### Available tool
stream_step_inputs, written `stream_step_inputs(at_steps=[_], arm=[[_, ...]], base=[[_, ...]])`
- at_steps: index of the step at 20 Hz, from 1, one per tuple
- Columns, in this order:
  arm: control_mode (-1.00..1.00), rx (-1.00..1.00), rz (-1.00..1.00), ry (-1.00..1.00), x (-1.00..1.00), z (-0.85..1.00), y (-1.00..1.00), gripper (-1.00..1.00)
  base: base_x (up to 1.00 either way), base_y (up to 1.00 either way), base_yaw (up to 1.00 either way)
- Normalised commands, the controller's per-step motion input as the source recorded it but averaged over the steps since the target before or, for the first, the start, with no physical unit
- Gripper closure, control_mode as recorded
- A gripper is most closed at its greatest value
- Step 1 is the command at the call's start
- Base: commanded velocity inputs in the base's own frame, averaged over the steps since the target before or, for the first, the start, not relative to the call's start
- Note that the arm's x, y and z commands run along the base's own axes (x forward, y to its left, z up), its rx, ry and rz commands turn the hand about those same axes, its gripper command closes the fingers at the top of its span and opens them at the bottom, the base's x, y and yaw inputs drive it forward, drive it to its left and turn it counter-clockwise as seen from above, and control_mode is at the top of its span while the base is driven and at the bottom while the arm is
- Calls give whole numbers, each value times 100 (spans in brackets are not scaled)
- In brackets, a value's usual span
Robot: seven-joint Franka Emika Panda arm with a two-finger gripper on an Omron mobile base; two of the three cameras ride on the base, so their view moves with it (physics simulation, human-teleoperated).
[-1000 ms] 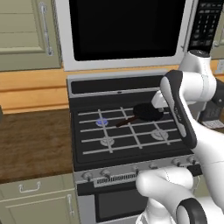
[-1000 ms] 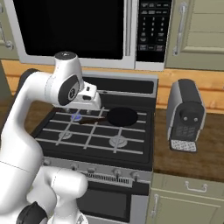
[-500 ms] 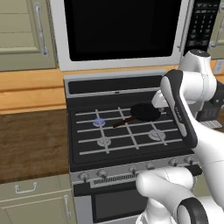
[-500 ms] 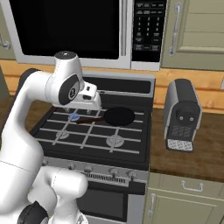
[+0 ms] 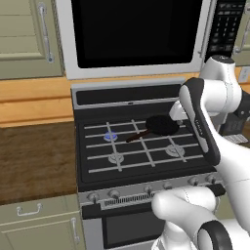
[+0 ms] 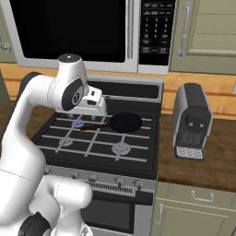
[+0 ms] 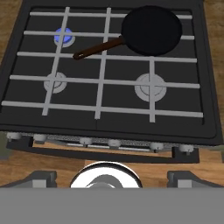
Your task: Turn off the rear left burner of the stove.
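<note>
Seen from the hand camera, the rear left burner (image 7: 64, 36) glows blue at ten o'clock on the stove (image 7: 17, 78), under pale grates. A black frying pan (image 7: 151, 29) sits at one o'clock, handle toward the flame. The gripper (image 6: 94, 105) hangs above; it is open wide.

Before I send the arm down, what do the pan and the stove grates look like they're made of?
The pan looks like matte black metal, perhaps cast iron or nonstick: dark, with no shine. Its handle is reddish brown, possibly wood. The grates look like pale grey painted or enamelled metal: thin, flat-coloured bars over the black cooktop. Everything is rendered, so this is a guess.
</note>
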Motion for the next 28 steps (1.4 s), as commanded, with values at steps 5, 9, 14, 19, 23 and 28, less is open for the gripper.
stream_step_inputs(at_steps=[5, 9, 14, 19, 23, 28], arm=[[-100, -6, 9, -3, -18, 0, 28, -100], [-100, -26, 24, -13, -40, -1, 91, -100], [-100, -36, 28, -9, -55, -32, 100, -100], [-100, -31, 35, -7, -53, -55, 100, -100], [-100, -20, 33, -5, -31, -80, 100, -100], [-100, -16, 30, -3, -2, -95, 99, -100]], base=[[0, 0, 0], [0, 0, 0], [0, 0, 0], [0, 0, 0], [0, 0, 0], [0, 0, 0]])
